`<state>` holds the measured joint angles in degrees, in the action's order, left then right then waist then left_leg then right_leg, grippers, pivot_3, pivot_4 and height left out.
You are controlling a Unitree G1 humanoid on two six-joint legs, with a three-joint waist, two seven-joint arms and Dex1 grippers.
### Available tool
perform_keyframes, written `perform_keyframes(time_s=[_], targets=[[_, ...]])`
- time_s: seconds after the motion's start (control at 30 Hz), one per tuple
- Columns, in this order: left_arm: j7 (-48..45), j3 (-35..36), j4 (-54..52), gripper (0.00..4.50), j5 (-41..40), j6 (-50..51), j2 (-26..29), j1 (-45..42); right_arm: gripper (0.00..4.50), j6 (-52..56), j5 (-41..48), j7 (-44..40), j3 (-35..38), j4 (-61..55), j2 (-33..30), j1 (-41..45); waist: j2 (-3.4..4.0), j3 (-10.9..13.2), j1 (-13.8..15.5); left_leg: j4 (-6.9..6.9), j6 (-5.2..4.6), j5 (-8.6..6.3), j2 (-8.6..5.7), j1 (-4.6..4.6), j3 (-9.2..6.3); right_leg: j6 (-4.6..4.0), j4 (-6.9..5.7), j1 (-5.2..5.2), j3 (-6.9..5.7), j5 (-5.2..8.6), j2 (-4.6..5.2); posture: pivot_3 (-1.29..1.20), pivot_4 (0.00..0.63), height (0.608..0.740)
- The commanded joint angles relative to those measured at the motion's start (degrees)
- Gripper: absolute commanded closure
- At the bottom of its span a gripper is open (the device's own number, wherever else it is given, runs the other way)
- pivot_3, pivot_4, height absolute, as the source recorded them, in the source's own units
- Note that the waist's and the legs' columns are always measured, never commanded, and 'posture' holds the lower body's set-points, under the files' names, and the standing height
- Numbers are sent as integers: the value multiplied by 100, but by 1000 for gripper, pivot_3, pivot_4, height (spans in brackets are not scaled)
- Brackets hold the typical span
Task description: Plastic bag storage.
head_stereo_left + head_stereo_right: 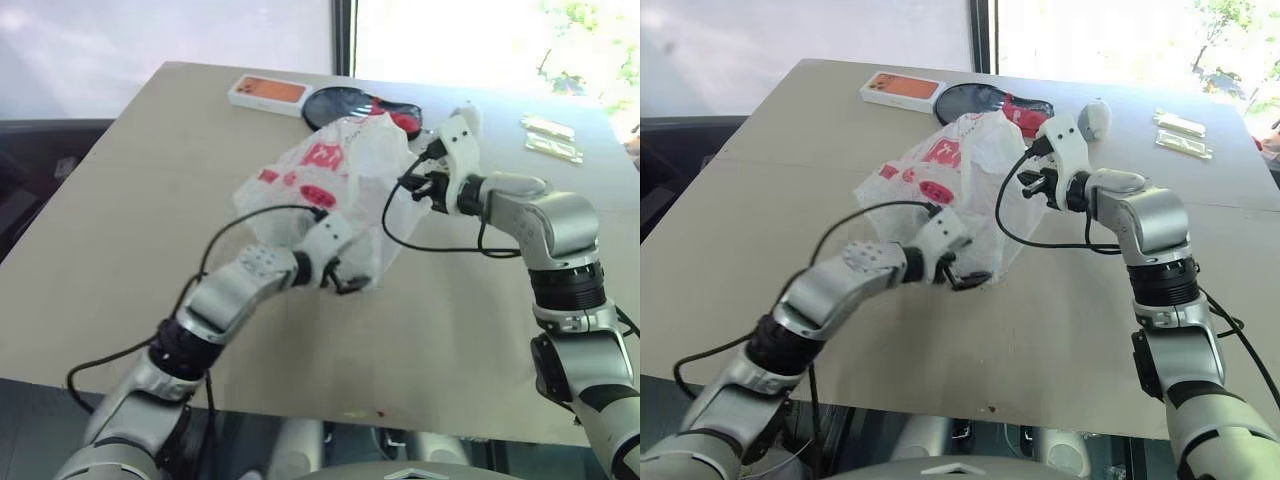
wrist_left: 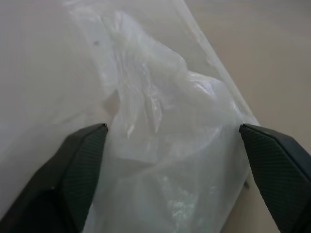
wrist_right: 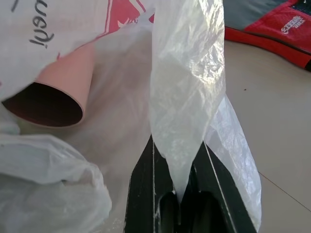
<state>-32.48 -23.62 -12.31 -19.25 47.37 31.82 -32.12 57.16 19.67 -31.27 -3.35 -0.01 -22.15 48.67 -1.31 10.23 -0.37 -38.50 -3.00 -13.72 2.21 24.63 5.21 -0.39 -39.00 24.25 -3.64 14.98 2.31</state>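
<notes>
Lying crumpled near the middle of the table (image 1: 120, 230), the plastic bag (image 1: 335, 175) is the landmark for everything else. At the bag's near lower edge sits the left gripper (image 1: 340, 275), its two black fingers (image 2: 80, 165) spread wide with loose film bulging between them, nothing pinched. Inside the bag's folds a pinkish cup (image 3: 53, 94) lies on its side, mouth showing. On the bag's right upper side the right gripper (image 1: 1032, 182) is clamped tight on a twisted strip of the bag, which rises from between the closed fingers. Beyond the bag lie a white-and-orange phone box (image 1: 268, 93) and a dark oval object with red trim (image 1: 352, 103); further right of it, two small packets (image 1: 550, 138).
</notes>
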Motion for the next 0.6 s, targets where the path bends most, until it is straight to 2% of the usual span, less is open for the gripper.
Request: perform_keyframes(time_s=[0.03, 0.17, 0.23, 0.3, 0.37, 0.47, 0.5, 0.6], targets=[[-131, 133, 260, 1192, 119, -166, -207, -35, 4500, -10, 76, -3, 131, -261, -58, 46, 0, 0, -2, 0, 0, 0, 0, 0, 0, 0, 0, 0, 0, 0, 0, 0, 150, 740], [-349, 699, -40, 2880, -252, -167, -279, 145, 4500, 26, 116, 26, 181, -341, -86, 37, 1, 0, -11, -1, -1, 0, 0, -1, 0, 0, -3, 0, 0, 0, 0, 0, 150, 740], [-546, 1337, -405, 3753, -863, 67, -260, 313, 4500, 28, 157, 43, 235, -362, -89, 28, 1, 0, -28, -1, -1, 0, 2, 2, -1, 0, 0, 1, 0, 0, 0, 0, 150, 740], [-672, 2088, -656, 4388, -1529, 389, -209, 449, 4500, 51, 253, 73, 359, -381, -55, 23, 1, 0, -26, 0, -1, 0, 3, 4, -3, 0, 3, 1, -1, 0, 1, 0, 150, 740], [-669, 2785, -767, 4466, -2175, 718, -191, 493, 4500, 110, 434, 116, 602, -381, 37, 51, 1, 0, -31, -1, -1, 0, 5, 4, -3, 0, 4, 1, -2, 0, 1, 0, 150, 740], [-340, 4115, -628, 4466, -3716, 1347, -245, 206, 4500, 290, 942, 254, 1244, -299, 332, 323, 0, 0, -26, -3, 0, 1, 4, -1, -6, 0, 0, -2, -5, 0, 2, 0, 150, 740], [-17, 4731, -298, 4466, -4560, 1486, -147, -147, 4500, 357, 1228, 351, 1601, -170, 468, 633, 0, 0, -26, -6, 0, 1, 4, 1, -8, 1, -3, -3, -7, 0, 3, 0, 150, 740], [691, 5653, 438, 4466, -5979, 1584, 173, -900, 4500, 449, 1852, 614, 2375, 243, 696, 1424, 0, 18, -39, -28, 0, 1, 5, 16, -21, 0, -24, 5, -17, -1, 3, 0, 150, 740]])
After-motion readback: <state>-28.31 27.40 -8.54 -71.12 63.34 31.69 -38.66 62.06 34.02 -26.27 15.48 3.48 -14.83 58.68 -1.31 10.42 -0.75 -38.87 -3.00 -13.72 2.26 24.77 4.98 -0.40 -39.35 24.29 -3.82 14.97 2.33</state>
